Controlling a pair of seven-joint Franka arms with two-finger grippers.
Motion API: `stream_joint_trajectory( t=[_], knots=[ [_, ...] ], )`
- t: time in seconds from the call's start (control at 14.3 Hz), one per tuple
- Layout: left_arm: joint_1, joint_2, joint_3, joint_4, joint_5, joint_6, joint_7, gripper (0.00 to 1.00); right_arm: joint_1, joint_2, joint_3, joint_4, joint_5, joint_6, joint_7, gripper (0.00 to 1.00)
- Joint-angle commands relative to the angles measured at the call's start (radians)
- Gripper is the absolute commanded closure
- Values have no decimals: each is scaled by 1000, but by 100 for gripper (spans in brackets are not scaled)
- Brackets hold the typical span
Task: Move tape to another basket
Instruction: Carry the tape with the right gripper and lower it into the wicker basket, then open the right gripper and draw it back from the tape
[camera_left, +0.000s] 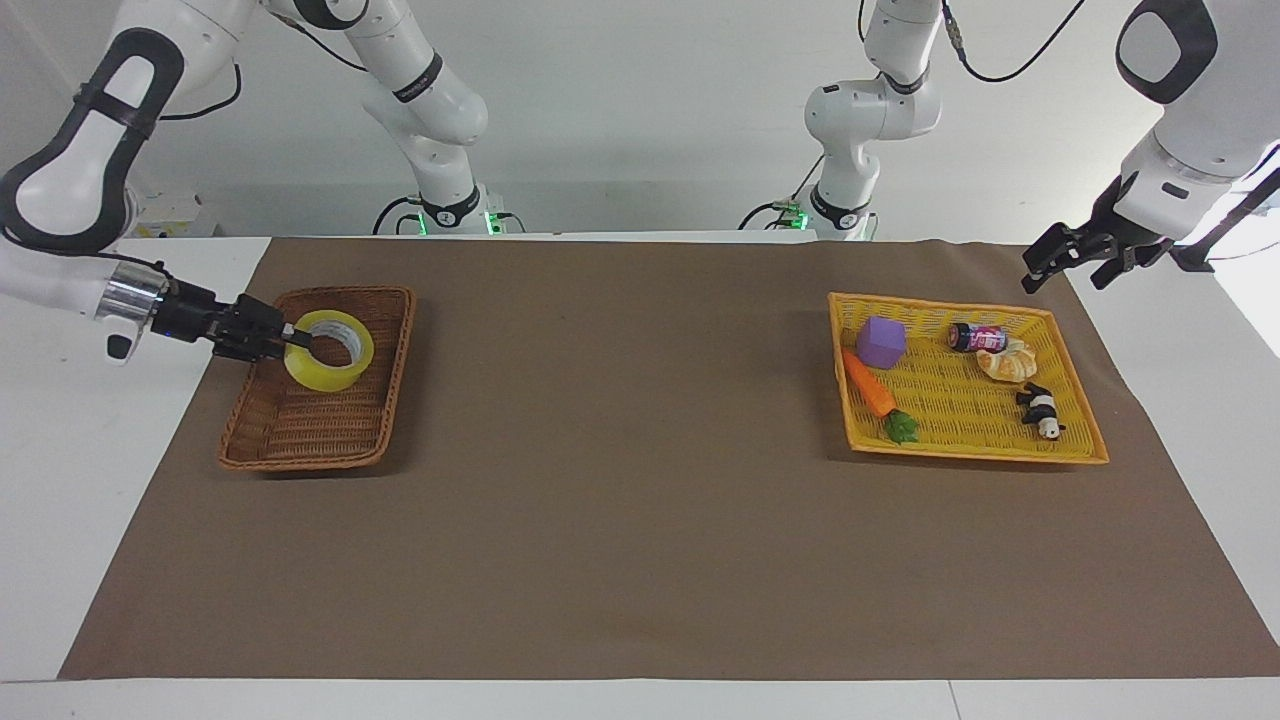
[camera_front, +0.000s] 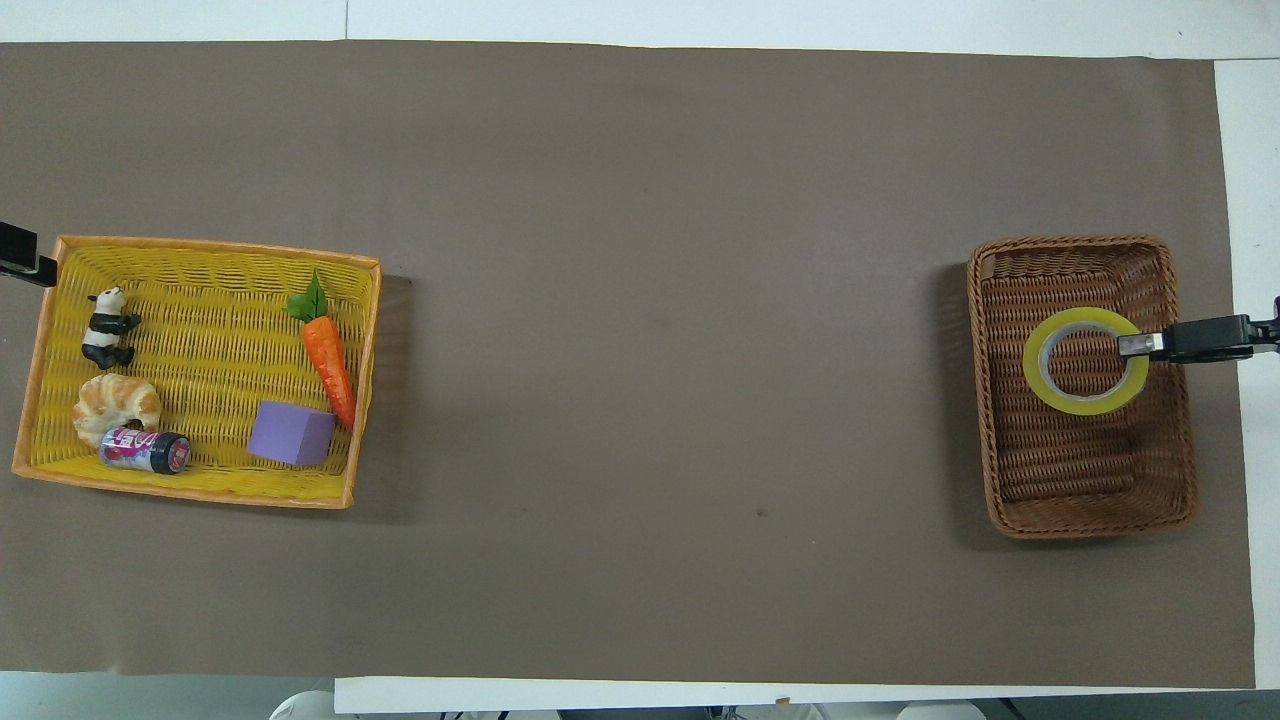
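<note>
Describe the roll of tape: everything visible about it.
The tape is a wide ring of translucent yellow packing tape around a pale inner core with faint print. It is tilted, its hole facing up, above the brown wicker basket, over the half farther from the robots. The right gripper holds its wall, one finger inside the hole. It does not touch the basket floor.
</note>
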Motion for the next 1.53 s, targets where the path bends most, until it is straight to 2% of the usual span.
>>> stream_joint_trajectory(
  t=[0.0,0.35,0.42,0.49,0.56,0.63,0.77,0.91,1.19,1.47],
  knots=[
    [-36,51,8,74,36,-50,0,0,-16,-23,14,-92,-29,69,-105,100],
    [-36,51,10,75,33,-56,0,0,-16,-18,14,-121,-78,128,-159,100],
    [-35,51,11,77,33,-61,0,0,-13,-18,14,-121,-92,131,-157,90],
    [-36,51,13,77,34,-84,-1,0,-8,-17,14,-114,-115,132,-157,61],
    [-33,51,13,77,37,-97,-1,0,-4,-15,16,-106,-138,134,-159,11],
    [-33,48,13,71,43,-90,-1,0,-2,-18,16,-100,-145,146,-159,0],
    [-26,28,13,19,69,-82,-3,0,25,-24,16,-77,-184,152,-153,0],
    [-23,5,14,-15,68,-87,-1,0,70,-72,16,-46,-266,157,-136,0],
    [-36,-1,13,-21,68,-82,-1,0,191,-139,16,67,-463,151,-67,0],
    [-24,0,16,-21,68,-84,-4,0,285,-263,23,87,-526,119,160,0]
  ],
)
